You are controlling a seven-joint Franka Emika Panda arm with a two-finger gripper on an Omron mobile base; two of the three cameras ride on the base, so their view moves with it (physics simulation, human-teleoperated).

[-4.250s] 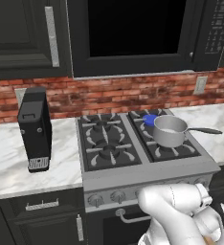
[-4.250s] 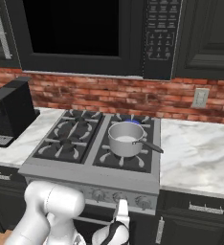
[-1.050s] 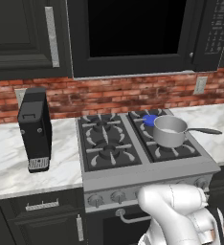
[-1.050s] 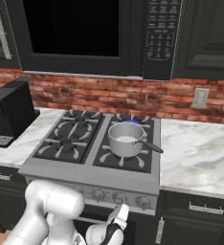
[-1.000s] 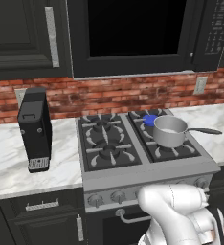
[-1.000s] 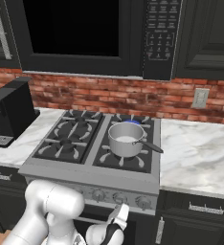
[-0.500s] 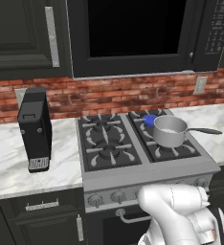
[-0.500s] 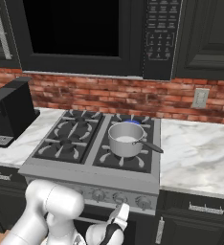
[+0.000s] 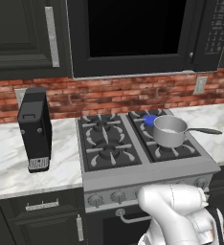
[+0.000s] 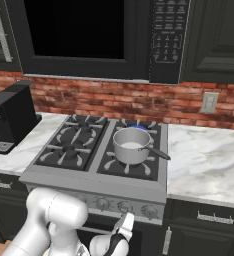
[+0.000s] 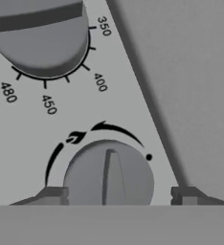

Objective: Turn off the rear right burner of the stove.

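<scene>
My hand [image 11: 118, 194] is pressed up to the wide stainless-steel stove's [image 10: 96, 187] front panel, fingers apart either side of a round silver knob [image 11: 108, 173], ridge upright. The rear right burner [image 9: 150, 119], flame blue, lies up behind a steel saucepan [image 9: 169, 131], contents unclear.

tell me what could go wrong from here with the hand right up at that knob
1. The hand has a fingertip on each side of a burner knob, with the larger numbered dial close by; drifting could bump that dial instead.
2. The fingertips look apart from the knob, so closing off-centre may slip off it.
3. Nothing here shows this knob controls the rear right burner, where the blue flame patch shows behind the pot.
</scene>
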